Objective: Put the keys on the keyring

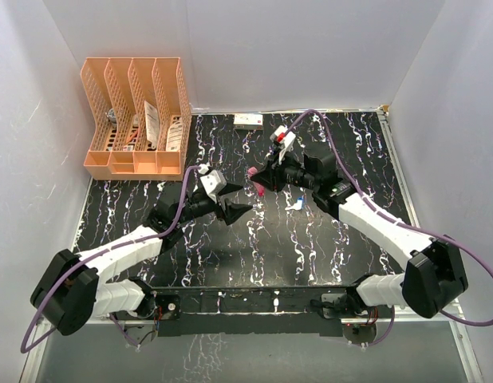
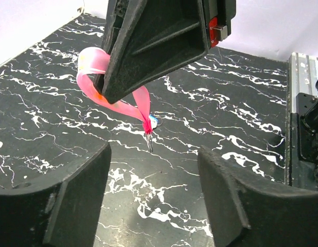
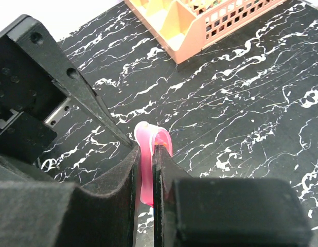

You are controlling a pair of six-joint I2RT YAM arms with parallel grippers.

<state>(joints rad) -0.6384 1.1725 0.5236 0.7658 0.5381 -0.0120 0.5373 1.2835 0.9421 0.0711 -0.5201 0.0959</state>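
My right gripper is clamped shut on the keyring, pinching the pink strap near its folded top so that it hangs clear of the tabletop. In the left wrist view the strap's long axis slants downward, with the thin ring at its lowest point, well above the marbled surface. My left gripper stands open with nothing between its fingers and faces the strap head-on. The ring end sits ahead of those jaws, roughly on the line between them, near but not touching. I judge the coming move to turn on that line-up, since the left arm is the free one and the one nearer the ring. The keys lie on the table beyond the strap, just beside my right wrist. That puts them closer to the right arm, which is already occupied. From above I count two of them, a blue-headed key and a whitish key, close together. In the left wrist view a blue speck shows just behind the strap's lower end, and I cannot tell whether it is hooked on or only lying behind. There is one keyring, and one orange file rack with four slots stands well apart at the back left.
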